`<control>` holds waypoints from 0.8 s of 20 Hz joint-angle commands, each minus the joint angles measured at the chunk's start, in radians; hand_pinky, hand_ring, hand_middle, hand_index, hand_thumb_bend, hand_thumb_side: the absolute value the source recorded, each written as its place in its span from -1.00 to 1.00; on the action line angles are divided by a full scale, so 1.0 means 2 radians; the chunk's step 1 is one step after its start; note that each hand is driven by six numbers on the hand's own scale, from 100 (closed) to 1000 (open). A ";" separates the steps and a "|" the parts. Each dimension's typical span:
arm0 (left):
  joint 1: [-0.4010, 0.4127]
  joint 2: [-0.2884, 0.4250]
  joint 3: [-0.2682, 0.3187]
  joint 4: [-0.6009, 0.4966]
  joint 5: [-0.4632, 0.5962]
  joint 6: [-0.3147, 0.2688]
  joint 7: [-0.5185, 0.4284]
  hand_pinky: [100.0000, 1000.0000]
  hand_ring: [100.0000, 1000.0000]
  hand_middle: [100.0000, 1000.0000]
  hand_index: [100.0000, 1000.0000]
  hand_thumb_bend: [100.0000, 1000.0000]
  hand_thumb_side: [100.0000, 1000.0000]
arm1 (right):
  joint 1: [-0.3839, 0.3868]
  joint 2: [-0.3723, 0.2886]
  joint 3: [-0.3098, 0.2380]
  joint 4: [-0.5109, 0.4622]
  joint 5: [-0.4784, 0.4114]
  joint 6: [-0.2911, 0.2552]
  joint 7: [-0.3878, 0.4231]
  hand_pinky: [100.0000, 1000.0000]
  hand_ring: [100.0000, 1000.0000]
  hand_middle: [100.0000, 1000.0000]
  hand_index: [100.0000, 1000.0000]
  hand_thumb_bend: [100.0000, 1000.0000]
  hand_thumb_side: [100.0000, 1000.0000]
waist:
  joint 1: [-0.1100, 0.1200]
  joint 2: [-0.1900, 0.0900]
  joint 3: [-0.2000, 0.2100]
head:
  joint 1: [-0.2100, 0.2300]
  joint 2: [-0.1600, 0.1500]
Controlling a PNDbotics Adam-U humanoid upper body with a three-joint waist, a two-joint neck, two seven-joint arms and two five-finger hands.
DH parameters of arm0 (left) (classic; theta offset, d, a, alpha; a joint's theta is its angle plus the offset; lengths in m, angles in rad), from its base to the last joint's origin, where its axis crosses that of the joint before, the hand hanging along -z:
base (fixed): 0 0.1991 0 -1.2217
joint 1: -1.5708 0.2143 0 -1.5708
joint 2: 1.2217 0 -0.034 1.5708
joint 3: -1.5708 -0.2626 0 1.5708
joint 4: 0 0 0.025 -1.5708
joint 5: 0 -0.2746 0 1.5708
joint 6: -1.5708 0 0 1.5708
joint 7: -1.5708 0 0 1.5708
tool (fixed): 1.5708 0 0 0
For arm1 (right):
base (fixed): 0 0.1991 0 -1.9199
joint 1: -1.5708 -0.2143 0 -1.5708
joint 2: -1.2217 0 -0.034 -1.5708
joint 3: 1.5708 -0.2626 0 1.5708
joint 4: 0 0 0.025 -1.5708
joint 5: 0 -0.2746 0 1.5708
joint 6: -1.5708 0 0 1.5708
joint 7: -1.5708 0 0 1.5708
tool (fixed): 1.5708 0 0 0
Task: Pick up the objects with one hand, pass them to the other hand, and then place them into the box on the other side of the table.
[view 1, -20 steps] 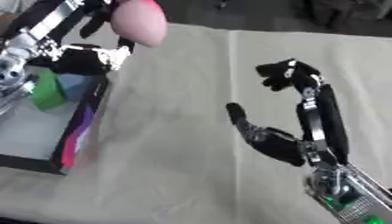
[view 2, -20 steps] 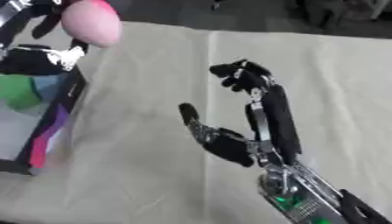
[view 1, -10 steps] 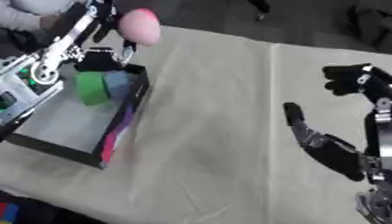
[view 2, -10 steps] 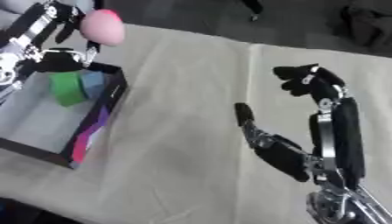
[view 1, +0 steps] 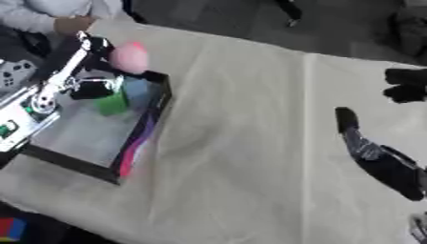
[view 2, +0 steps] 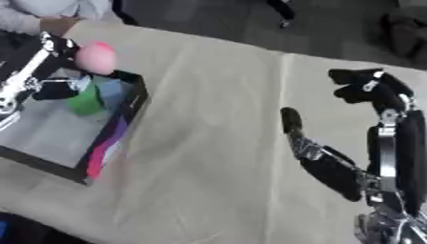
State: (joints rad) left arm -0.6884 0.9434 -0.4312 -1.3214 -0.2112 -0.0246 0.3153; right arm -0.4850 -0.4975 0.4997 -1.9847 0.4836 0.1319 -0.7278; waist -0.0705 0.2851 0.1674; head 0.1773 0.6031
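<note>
**Pink ball over the box's far rim**

Since the earlier frame the view has swung, so the box now sits further right and more fully in sight, and the pink ball (view 2: 95, 57) has come from beside the box's far corner to just above its far rim. That shift is partly the camera's, so how far the ball itself travelled is hard to judge.

At far left, the left hand (view 1: 90, 86) reaches over the box (view 1: 140, 141) with its arm slanting in from the near left. Its fingers look curled about the ball, though blur hides exactly how they close. Held there, the ball seems poised for release into the box rather than set down yet. A green block (view 2: 85, 101) already lies inside, near the far wall, just below the hand.

Across the bare cloth-covered desk (view 1: 242, 143), well apart at right, the right hand (view 2: 330, 164) stands idle, palm facing left, thumb and fingers spread wide and holding nothing. It appears to have no part in this step, staying clear of the box.
</note>
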 commanded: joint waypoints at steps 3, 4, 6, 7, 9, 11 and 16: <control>0.008 0.025 0.019 0.029 -0.040 -0.016 0.018 0.43 0.45 -0.43 0.00 -0.30 -1.00 | -0.008 -0.011 -0.008 -0.008 -0.001 -0.002 -0.006 -0.02 0.04 0.10 0.36 -0.30 -0.39 | 0.002 -0.006 0.001 | -0.002 -0.004; 0.010 0.026 0.019 0.032 -0.048 -0.018 0.019 0.56 0.69 -0.14 0.25 -0.06 -1.00 | -0.008 -0.011 -0.008 -0.008 -0.001 -0.002 -0.006 -0.02 0.04 0.10 0.36 -0.29 -0.40 | 0.002 -0.006 0.001 | -0.003 -0.002; 0.013 0.027 0.018 0.038 -0.064 -0.015 0.013 0.77 0.98 0.17 0.56 0.09 -1.00 | -0.009 -0.011 -0.008 -0.008 -0.001 -0.003 -0.007 -0.02 0.04 0.10 0.36 -0.29 -0.40 | 0.003 -0.006 0.000 | -0.004 0.000; 0.014 0.028 0.018 0.041 -0.072 -0.011 0.008 0.85 1.00 0.18 0.59 0.15 -1.00 | -0.009 -0.011 -0.008 -0.008 -0.002 -0.003 -0.007 -0.02 0.04 0.10 0.36 -0.29 -0.40 | 0.003 -0.006 0.000 | -0.004 0.000; 0.015 0.028 0.022 0.049 -0.087 0.002 -0.001 0.90 1.00 0.23 0.63 0.32 -1.00 | -0.009 -0.011 -0.010 -0.008 -0.002 -0.003 -0.008 -0.02 0.03 0.10 0.36 -0.28 -0.40 | 0.004 -0.006 0.000 | -0.004 0.003; 0.015 0.026 0.025 0.054 -0.102 0.017 -0.010 0.95 1.00 0.28 0.66 0.41 -0.86 | -0.009 -0.011 -0.011 -0.008 -0.003 -0.003 -0.009 -0.02 0.03 0.10 0.36 -0.28 -0.40 | 0.006 -0.006 0.000 | -0.004 0.005; 0.010 0.017 0.038 0.045 -0.122 0.043 -0.015 0.84 1.00 0.14 0.55 -0.05 -0.46 | -0.009 -0.013 -0.015 -0.008 -0.005 -0.002 -0.011 -0.02 0.04 0.03 0.36 -0.27 -0.44 | 0.007 -0.008 -0.001 | -0.006 0.008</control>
State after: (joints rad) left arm -0.6521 0.9485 -0.3806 -1.2170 -0.4456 0.0496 0.2843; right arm -0.4925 -0.4982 0.4847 -1.9847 0.4782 0.1283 -0.7449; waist -0.0665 0.2859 0.1662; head 0.1673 0.6143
